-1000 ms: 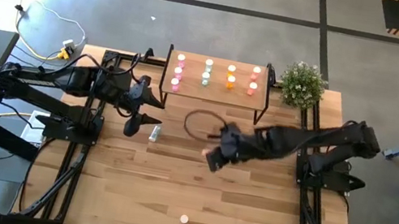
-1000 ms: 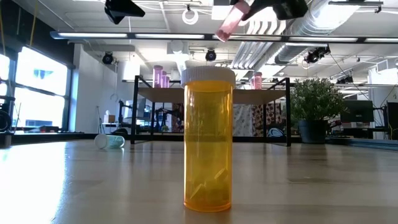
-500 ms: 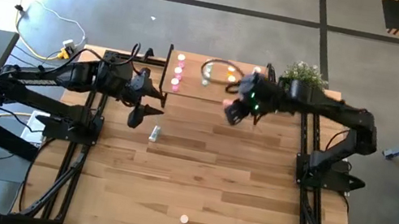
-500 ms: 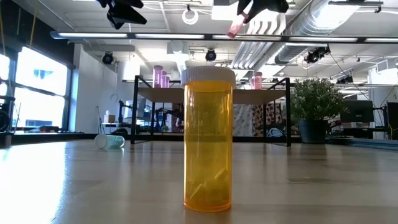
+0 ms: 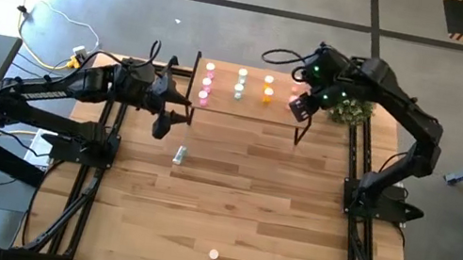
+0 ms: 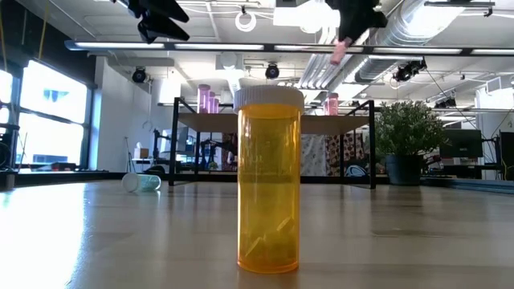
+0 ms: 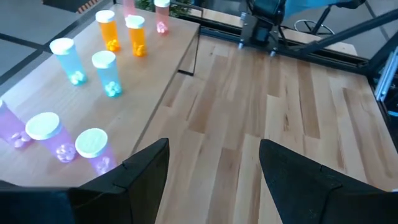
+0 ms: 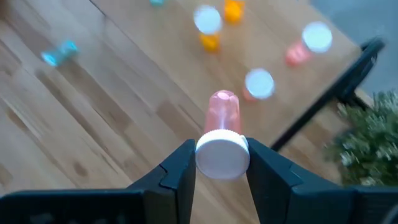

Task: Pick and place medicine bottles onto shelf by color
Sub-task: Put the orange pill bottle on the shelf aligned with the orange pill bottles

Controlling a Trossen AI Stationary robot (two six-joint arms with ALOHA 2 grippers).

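Note:
The shelf [image 5: 250, 107] stands at the table's far edge with pink, pale green, orange and red-pink medicine bottles upright on it in rows [image 7: 102, 71]. My right gripper [image 5: 301, 106] hangs above the shelf's right end, shut on a red-pink bottle [image 8: 222, 112]. My left gripper [image 5: 171, 119] hovers open off the shelf's left end, above the table, with nothing between its fingers [image 7: 146, 168]. A pale green bottle [image 5: 179, 153] lies on its side on the table. An orange bottle [image 6: 269, 181] stands upright near the front edge. My right gripper pinches the red-pink bottle's white cap [image 8: 222, 155] between its two fingers [image 8: 180, 169]. The fingers slant steeply down from above. The bottle's body reaches beyond the fingertips, tilted, and hangs clear of the shelf and table [image 6: 338, 53].
A potted plant [image 5: 352, 99] stands at the table's far right corner, close beside my right gripper. Black arm frames run along both table sides. The wide plank tabletop [image 5: 237, 208] between the lying bottle and the orange bottle is bare.
My right gripper has swung from above the table's middle up and toward the far right, to above the shelf's right end. It has tipped more steeply downward, and the red-pink bottle has stayed in its hold. My left gripper has swung a little toward the far edge.

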